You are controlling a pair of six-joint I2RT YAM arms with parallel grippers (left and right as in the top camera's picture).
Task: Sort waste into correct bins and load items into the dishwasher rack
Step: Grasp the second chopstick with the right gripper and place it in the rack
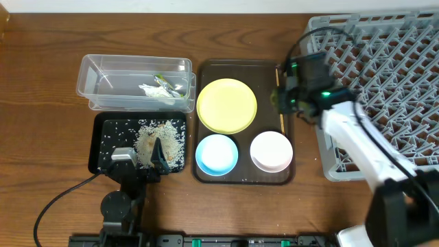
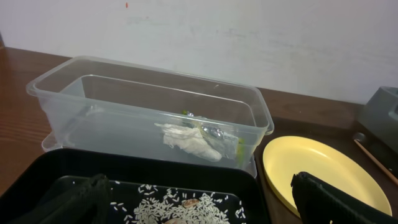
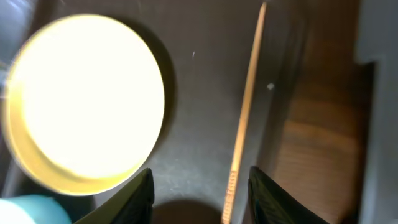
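The clear tub (image 1: 134, 82) holds crumpled white paper (image 2: 189, 142) and the green-and-orange wrapper (image 2: 214, 132). The black tray (image 1: 103, 144) holds loose rice (image 1: 164, 137). My left gripper (image 1: 144, 156) is open and empty over the rice (image 2: 180, 208). On the brown serving tray (image 1: 240, 175) sit the yellow plate (image 1: 226, 104), light blue bowl (image 1: 217, 154) and white bowl (image 1: 271, 151). One chopstick (image 3: 245, 118) lies along its right edge. My right gripper (image 3: 199, 199) is half-open and closing above it, the stick between the fingers, next to the plate (image 3: 81, 99). The cup is out of view.
The grey dishwasher rack (image 1: 384, 75) stands at the right, its left wall close beside my right gripper (image 1: 282, 98). The tub (image 2: 149, 118) sits just behind the black tray. The left wrist view also shows the plate (image 2: 317, 168) and chopstick (image 2: 373, 158).
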